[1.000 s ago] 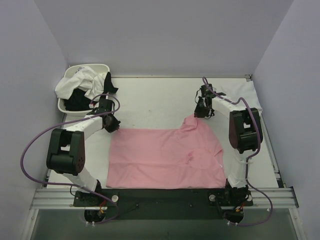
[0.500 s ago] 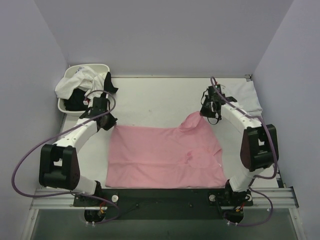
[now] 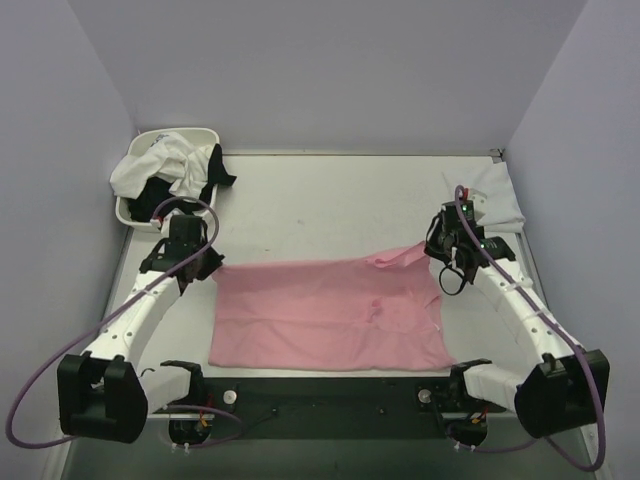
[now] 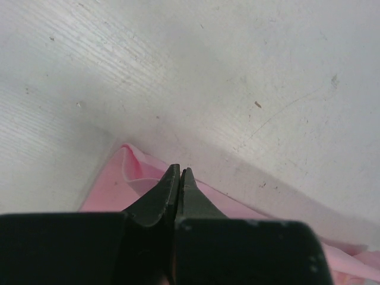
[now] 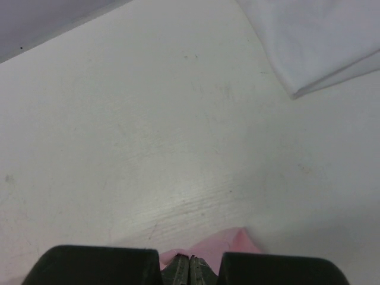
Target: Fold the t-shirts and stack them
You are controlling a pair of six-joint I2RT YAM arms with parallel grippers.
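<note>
I'm looking down the left gripper (image 4: 180, 173): black jaws are pressing tight together, tips pinching the edge of the pink t-shirt (image 4: 110, 189). Cloth is bunching into a small raised fold just left of the tips and trailing off toward the lower right corner. The white table (image 4: 237, 71) is filling the rest, showing fine scratches and a few dark specks.

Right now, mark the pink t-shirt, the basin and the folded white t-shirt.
pink t-shirt (image 3: 320, 315), top view, middle of the spread cloth.
basin (image 3: 200, 131), top view, far rim.
folded white t-shirt (image 3: 497, 195), top view, its middle.
</note>
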